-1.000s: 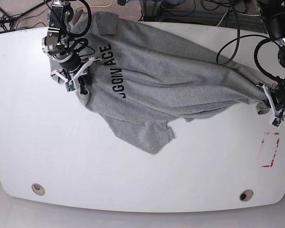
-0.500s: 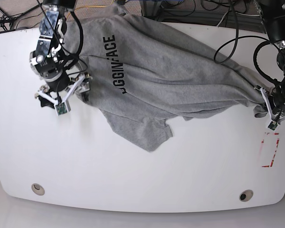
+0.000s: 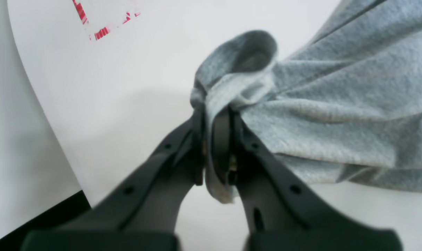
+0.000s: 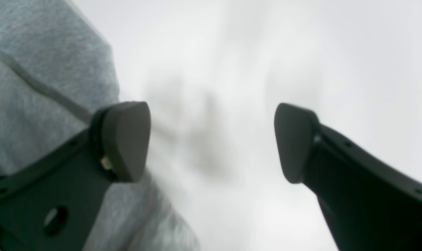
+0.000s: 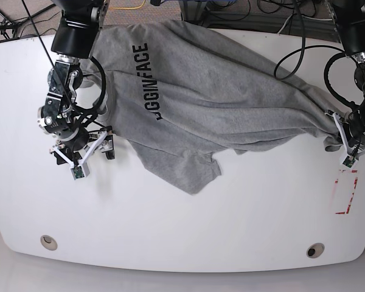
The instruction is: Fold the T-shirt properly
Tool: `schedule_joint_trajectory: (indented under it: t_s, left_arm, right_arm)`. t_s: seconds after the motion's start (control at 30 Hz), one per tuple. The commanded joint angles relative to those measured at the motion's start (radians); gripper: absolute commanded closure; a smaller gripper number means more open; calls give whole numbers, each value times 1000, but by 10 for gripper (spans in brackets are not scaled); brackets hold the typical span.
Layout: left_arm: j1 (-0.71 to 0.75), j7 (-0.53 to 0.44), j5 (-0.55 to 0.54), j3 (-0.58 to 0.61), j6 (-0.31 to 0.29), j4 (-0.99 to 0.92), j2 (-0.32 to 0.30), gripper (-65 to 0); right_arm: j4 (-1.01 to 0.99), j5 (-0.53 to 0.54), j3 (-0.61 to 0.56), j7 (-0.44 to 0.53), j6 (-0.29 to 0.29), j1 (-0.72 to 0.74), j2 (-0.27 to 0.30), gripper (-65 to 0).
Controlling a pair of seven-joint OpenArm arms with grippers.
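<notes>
The light grey T-shirt (image 5: 219,91) lies crumpled across the table from the back left to the right edge, with black lettering (image 5: 149,82) showing. My left gripper (image 5: 337,140) is shut on a bunched end of the shirt at the right. The left wrist view shows the cloth (image 3: 336,87) pinched between that gripper's (image 3: 216,115) jaws. My right gripper (image 5: 82,149) is open and empty just left of the shirt's left edge. In the right wrist view this gripper (image 4: 211,143) has bare table between the jaws and the shirt (image 4: 40,69) beside the left finger (image 4: 127,139).
A red-and-white marked rectangle (image 5: 345,191) lies on the white table (image 5: 170,231) near its right edge; it also shows in the left wrist view (image 3: 99,33). Two round holes (image 5: 48,241) (image 5: 314,250) sit near the front edge. Cables (image 5: 292,48) hang at the back right.
My right gripper has moved left and toward the front, off the shirt's left edge. The shirt's left part has spread out and more lettering shows. The left gripper has barely moved.
</notes>
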Motion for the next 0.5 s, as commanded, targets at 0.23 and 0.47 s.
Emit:
schedule_joint_trajectory:
  t_s: [0.23, 0.47]
  left_arm:
    - [-16, -13, -1, -10, -1, 14, -20, 0]
    - [-16, -13, -1, -10, -1, 14, -20, 0]
  right_arm:
    - [-162, 9, -2, 136, 4, 20, 16, -531]
    - [-51, 16, -3, 135, 4, -89, 8, -531]
